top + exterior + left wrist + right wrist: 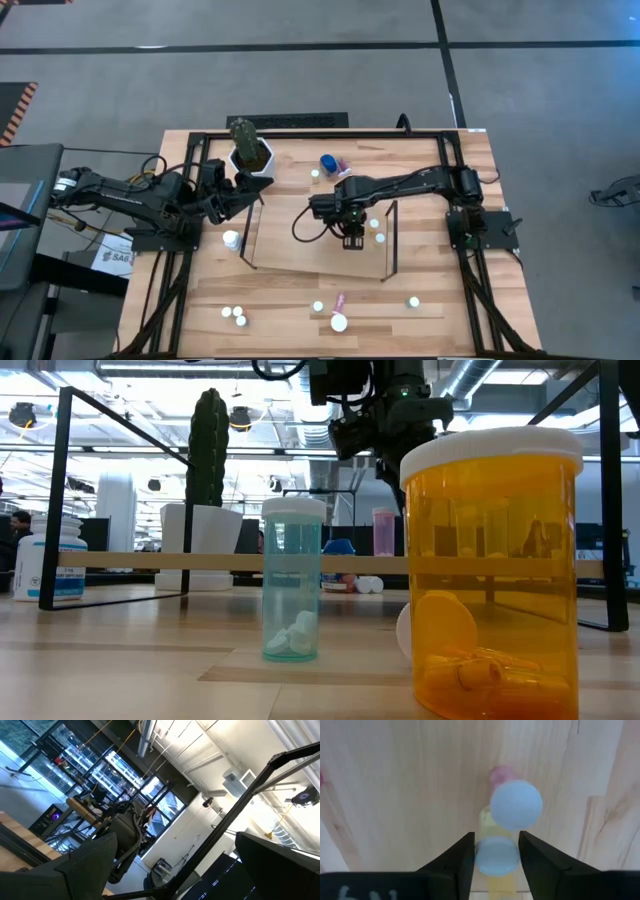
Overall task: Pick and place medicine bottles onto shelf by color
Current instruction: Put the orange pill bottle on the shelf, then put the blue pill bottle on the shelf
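Observation:
The shelf (300,245) lies in the middle of the table. My right gripper (352,240) points straight down over its right part, open, its fingers close on either side of the white cap (495,856) of a yellowish medicine bottle standing on the shelf. Just beyond stands a pink bottle with a white cap. My left gripper (252,190) waits open by the shelf's left panel, tipped upward, holding nothing. More bottles stand scattered on the table. My right gripper comes from above with one finger (462,860) on each side of the yellowish bottle's white cap (495,865). The bottle stands upright on the shelf. Whether the fingers touch the cap, I cannot tell.
A cactus in a white pot (250,150) stands at the far left; a blue-capped bottle (328,163) stands some way to its right. Near the front edge are an orange bottle (490,570), a teal one (292,580) and several small white-capped ones (232,315). The shelf's dark panels (392,240) flank my right gripper.

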Controlling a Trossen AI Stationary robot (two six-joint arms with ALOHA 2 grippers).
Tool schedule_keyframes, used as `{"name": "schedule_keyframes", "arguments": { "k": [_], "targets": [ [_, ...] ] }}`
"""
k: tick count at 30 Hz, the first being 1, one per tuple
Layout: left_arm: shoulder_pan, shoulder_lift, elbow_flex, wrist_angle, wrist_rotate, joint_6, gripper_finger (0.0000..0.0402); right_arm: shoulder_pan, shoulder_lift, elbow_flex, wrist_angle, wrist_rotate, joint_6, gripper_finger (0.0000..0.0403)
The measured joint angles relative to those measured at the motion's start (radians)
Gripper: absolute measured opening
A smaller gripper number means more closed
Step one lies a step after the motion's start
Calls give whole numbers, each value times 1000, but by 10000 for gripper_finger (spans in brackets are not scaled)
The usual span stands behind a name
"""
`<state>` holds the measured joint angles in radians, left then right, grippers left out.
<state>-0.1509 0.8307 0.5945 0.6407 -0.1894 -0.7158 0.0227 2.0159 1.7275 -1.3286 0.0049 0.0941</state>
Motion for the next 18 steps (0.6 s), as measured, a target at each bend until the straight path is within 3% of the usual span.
{"name": "schedule_keyframes", "arguments": {
  "k": [9,18],
  "targets": [
    [0,0,0,1,-2,-1,393,1,-6,29,-112,4,-15,231],
    [0,0,0,1,-2,-2,393,1,-25,151,-230,19,-27,230]
  ]
}}
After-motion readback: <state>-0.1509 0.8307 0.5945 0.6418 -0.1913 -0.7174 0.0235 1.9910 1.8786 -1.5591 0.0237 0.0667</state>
